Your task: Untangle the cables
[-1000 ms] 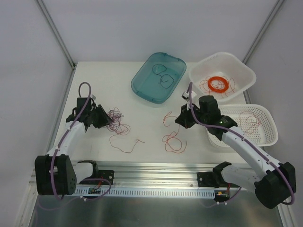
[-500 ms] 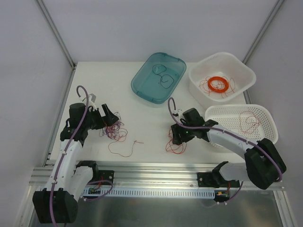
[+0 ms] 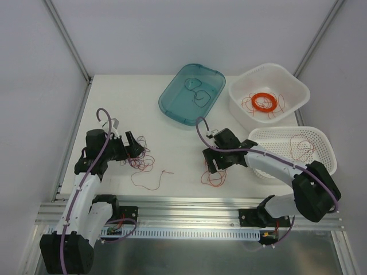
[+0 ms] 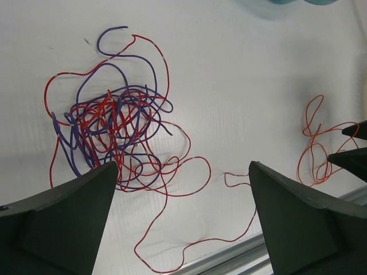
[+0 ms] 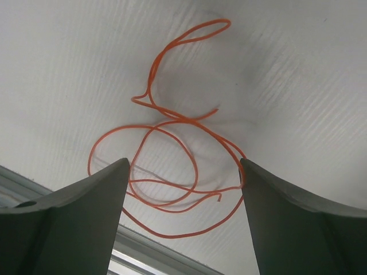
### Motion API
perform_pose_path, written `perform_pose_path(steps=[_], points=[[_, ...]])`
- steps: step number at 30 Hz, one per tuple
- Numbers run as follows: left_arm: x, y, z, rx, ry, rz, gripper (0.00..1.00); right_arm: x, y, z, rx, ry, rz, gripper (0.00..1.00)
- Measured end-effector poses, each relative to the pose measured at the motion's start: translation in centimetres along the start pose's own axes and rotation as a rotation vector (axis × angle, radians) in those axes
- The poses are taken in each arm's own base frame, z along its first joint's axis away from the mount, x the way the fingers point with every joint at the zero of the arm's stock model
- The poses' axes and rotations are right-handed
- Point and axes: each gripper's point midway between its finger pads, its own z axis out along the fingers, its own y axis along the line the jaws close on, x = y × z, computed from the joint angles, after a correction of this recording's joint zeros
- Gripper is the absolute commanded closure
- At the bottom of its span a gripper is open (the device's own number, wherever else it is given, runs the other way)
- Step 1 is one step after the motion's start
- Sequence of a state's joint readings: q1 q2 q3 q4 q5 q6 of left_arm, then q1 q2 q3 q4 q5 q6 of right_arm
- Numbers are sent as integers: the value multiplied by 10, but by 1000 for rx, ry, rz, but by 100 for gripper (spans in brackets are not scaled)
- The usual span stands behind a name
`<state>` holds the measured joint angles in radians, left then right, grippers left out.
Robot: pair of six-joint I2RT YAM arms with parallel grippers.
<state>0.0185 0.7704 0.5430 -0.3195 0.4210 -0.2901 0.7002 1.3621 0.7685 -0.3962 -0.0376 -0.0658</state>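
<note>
The cables are a wad of red and purple wires (image 3: 140,158) lying on the white table, with one long red strand (image 3: 150,182) trailing toward the front rail. In the left wrist view the wad (image 4: 109,129) sits up left of my open left gripper (image 4: 182,172), and the red strand (image 4: 172,229) and the wad's lower loops lie between its fingers. A separate orange cable (image 3: 213,175) lies loose in loops. My right gripper (image 3: 213,164) hovers open just over it, and in the right wrist view its loops (image 5: 172,172) spread between the open right gripper (image 5: 184,163).
A teal tray (image 3: 172,103) at the back holds dark wires. A white basket (image 3: 289,86) holds a flat orange coil (image 3: 264,102) and thin red wires. A slotted white basket (image 3: 324,163) at right holds a red wire. An aluminium rail (image 3: 189,206) runs along the front edge.
Both grippers have gone from shut to open and let the cables lie on the table. The right gripper has moved nearer, down over the orange cable. The left arm has drawn back slightly.
</note>
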Motion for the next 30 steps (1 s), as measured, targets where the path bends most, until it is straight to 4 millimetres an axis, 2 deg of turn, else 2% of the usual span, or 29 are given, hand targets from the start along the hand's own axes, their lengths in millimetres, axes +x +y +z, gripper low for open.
perform_pose_path(steps=[7, 15, 18, 21, 24, 25, 27, 28, 30], points=[[0, 7, 2, -35, 0, 15, 2, -3, -7, 1, 70, 22, -13, 16], [2, 13, 6, -61, 15, 8, 2, 9, -8, 22, 78, 94, -19, 16], [2, 14, 6, -67, 14, 8, 2, 10, -6, 26, 86, 100, -34, 18], [2, 14, 6, -67, 15, 8, 2, 11, -7, 28, 110, 105, -58, 24], [3, 15, 6, -69, 19, 7, 2, 10, -4, 30, 120, 109, -77, 37], [3, 15, 6, -69, 19, 7, 2, 10, -3, 30, 119, 108, -80, 49], [3, 15, 7, -69, 20, 6, 2, 8, 0, 32, 116, 99, -85, 66], [3, 15, 7, -70, 21, 6, 2, 6, 1, 33, 116, 92, -85, 82], [4, 15, 7, -70, 23, 5, 2, 4, 1, 34, 118, 82, -85, 95]])
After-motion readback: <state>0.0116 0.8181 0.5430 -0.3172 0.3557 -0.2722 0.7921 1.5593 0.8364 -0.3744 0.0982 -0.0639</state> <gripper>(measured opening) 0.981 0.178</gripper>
